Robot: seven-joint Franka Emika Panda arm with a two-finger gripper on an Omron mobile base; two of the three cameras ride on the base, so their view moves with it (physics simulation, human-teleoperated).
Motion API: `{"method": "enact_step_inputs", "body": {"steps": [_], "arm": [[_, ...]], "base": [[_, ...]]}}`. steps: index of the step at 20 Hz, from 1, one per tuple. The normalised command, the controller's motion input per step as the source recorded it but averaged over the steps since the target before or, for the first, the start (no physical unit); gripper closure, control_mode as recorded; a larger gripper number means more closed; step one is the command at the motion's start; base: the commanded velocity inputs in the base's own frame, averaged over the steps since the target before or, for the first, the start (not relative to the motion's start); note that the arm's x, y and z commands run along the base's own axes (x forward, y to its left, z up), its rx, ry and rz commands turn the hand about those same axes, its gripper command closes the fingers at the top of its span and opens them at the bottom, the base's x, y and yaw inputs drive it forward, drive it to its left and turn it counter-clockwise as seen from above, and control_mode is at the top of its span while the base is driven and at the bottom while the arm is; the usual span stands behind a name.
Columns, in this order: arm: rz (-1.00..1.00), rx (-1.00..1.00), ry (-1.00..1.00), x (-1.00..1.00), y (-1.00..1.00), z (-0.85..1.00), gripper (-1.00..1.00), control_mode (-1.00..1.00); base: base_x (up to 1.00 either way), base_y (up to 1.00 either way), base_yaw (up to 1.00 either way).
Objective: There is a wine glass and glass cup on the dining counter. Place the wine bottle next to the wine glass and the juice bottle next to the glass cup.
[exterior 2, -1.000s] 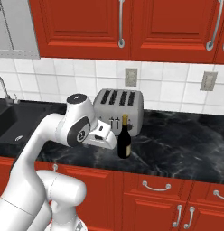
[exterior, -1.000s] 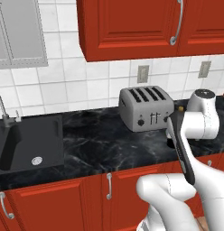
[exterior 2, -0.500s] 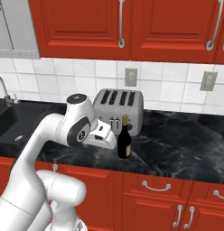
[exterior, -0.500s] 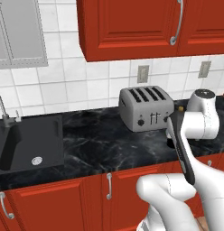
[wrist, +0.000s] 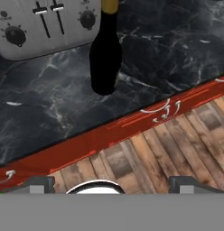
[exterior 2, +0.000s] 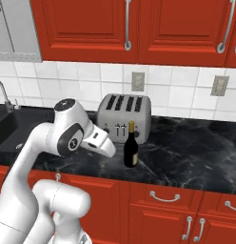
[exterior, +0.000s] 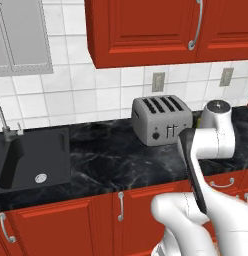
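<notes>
the slim near-black glass wine bottle (exterior 2: 131, 148) with its gold-yellow top stands upright before the toaster (exterior 2: 123, 117); the gripper (wrist: 109, 184) gapes wide, empty.

toaster (exterior 2: 123, 117) close behind wine bottle (exterior 2: 131, 147), bare counter (exterior 2: 196, 152) rightward

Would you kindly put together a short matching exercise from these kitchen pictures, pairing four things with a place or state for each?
Things:
1. wine bottle
2. toaster
3. sink
4. gripper

Places or states:
A. sunk into the counter at the far left
B. open, holding nothing
C. upright on the counter just in front of the toaster
D. against the tiled wall below an outlet

Pairs: 1-C, 2-D, 3-A, 4-B
</notes>
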Motion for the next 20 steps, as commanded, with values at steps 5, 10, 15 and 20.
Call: {"method": "enact_step_inputs", "body": {"steps": [5,10,15,20], "arm": [[-0.48,-0.12,-0.08,0.03,0.37,0.00,-1.00,-1.00],[-0.44,-0.11,-0.19,0.14,0.14,-0.03,-1.00,-1.00],[-0.18,-0.05,-0.36,0.22,-0.03,-0.02,-1.00,-1.00],[-0.10,-0.12,-0.38,0.08,-0.13,-0.01,-1.00,-1.00]], "base": [[0.00,0.00,0.00],[0.00,0.00,0.00],[0.00,0.00,0.00],[0.00,0.00,0.00]]}}
